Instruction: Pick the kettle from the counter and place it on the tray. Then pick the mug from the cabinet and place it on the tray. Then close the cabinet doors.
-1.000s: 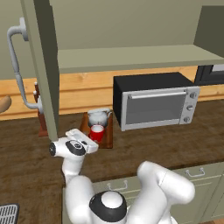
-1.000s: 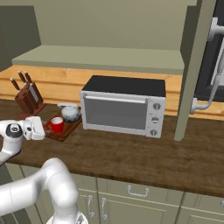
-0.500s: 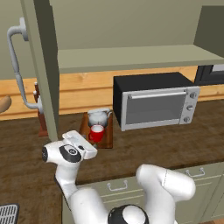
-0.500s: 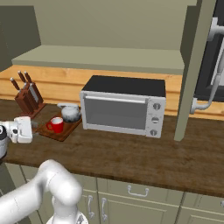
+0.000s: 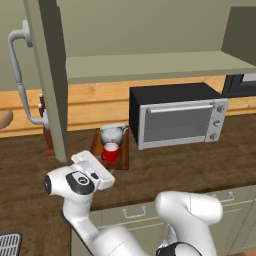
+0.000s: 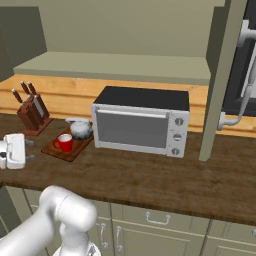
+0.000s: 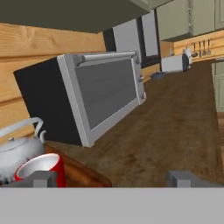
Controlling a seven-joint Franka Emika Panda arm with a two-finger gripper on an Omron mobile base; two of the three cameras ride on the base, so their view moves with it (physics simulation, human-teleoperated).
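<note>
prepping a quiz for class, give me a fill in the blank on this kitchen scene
1. The mug and the kettle both sit on the ____.
2. The mug's colour is ____.
3. The cabinet door stands ____.
4. Right of the tray stands a ____.

Missing words: tray; red; open; toaster oven

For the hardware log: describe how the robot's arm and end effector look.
The arm is glossy white, built of rounded tubular segments with dark circular joint caps. The end effector has a boxy white body and two small dark grey, blocky fingertips. No cables can be made out.
</note>
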